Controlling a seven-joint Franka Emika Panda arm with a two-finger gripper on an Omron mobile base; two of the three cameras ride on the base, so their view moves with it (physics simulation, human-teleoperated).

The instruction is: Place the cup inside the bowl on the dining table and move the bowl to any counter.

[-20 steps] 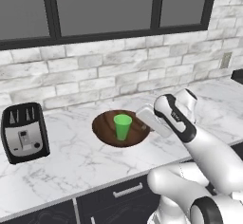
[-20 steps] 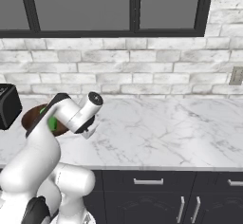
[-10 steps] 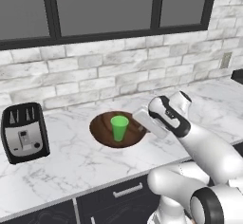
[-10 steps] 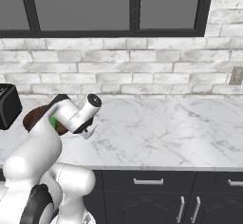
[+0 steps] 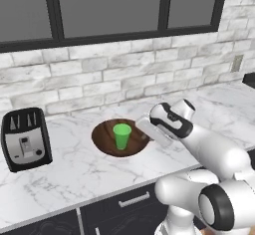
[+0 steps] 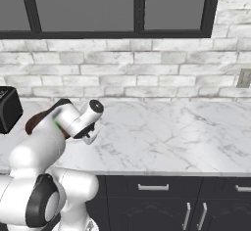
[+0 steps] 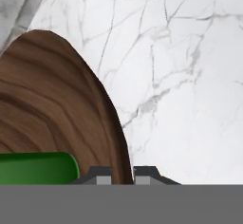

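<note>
Small bright green tapered cup (image 5: 121,135) stood upright inside wide dark brown wooden bowl (image 5: 105,140) | bowl hung just above white marble worktop (image 5: 74,172), toward its front edge, beside black toaster (image 5: 25,138) | pincer (image 7: 121,174) pinched narrowly on bowl's rim, evidently for carrying both together.

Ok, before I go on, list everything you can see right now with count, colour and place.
bowl: one, dark brown wood, held just above the counter, right of the toaster.
cup: one, bright green, upright inside the bowl.
counter: one, white grey-veined marble, dark cabinet fronts with silver handles below.
toaster: one, black and silver, at the counter's left end.
window: dark-framed, above the brick wall.
wall outlet: one, on the brick wall, right.
gripper: one, dark tips, shut on the bowl's rim at its right side.
</note>
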